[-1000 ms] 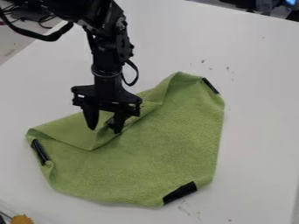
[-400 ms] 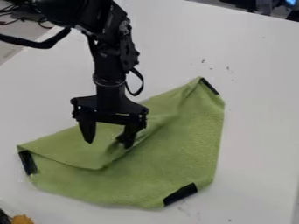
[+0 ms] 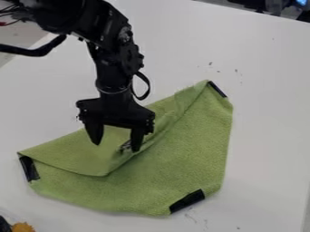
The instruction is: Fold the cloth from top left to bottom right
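My gripper (image 3: pixel 116 143) hangs over the upper left half of the green cloth (image 3: pixel 181 154), its two fingers well apart. The cloth's top left part lies turned over as a flap (image 3: pixel 79 156), whose point lies near the cloth's middle, below the gripper. A small dark patch (image 3: pixel 126 146) on the flap shows beside the right finger. Black patches mark the left corner (image 3: pixel 28 168), the upper right corner (image 3: pixel 216 89) and the bottom right corner (image 3: pixel 187 201) of the cloth.
The white table (image 3: pixel 266 90) extends around the cloth. An orange-yellow object (image 3: pixel 23 227) and a dark item stand at the bottom left edge. Cables (image 3: pixel 12 16) lie beyond the table at the top left.
The gripper first moved down, drawing the flap further toward the lower right, and its fingers spread. Since then it has risen slightly, while the flap stays down.
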Available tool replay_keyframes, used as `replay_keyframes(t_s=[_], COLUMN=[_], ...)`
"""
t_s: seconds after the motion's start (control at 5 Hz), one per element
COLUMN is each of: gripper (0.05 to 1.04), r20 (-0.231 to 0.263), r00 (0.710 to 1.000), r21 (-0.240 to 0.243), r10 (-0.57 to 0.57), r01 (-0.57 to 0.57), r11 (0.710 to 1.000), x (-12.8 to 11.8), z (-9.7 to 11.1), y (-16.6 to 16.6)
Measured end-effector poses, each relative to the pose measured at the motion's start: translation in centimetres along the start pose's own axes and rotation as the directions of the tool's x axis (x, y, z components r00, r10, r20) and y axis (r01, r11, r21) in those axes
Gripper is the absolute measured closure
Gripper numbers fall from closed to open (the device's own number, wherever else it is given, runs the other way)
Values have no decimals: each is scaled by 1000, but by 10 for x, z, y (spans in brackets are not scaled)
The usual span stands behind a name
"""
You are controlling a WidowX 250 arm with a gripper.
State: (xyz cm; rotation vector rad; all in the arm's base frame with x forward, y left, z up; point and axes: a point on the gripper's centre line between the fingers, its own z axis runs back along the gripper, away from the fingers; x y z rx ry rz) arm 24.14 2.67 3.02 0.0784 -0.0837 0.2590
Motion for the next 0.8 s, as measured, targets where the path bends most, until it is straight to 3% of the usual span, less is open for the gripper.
replay_keyframes(t_s=[0.2,0.4,0.8], gripper=[83,83,83], r20=[-5,-18,29], r00=[1000,999,996], r21=[14,66,107], r10=[-18,-47,-80], r01=[18,48,76], r11=[1000,997,991], x=[3,14,19], z=[0,10,27], y=[1,1,-4])
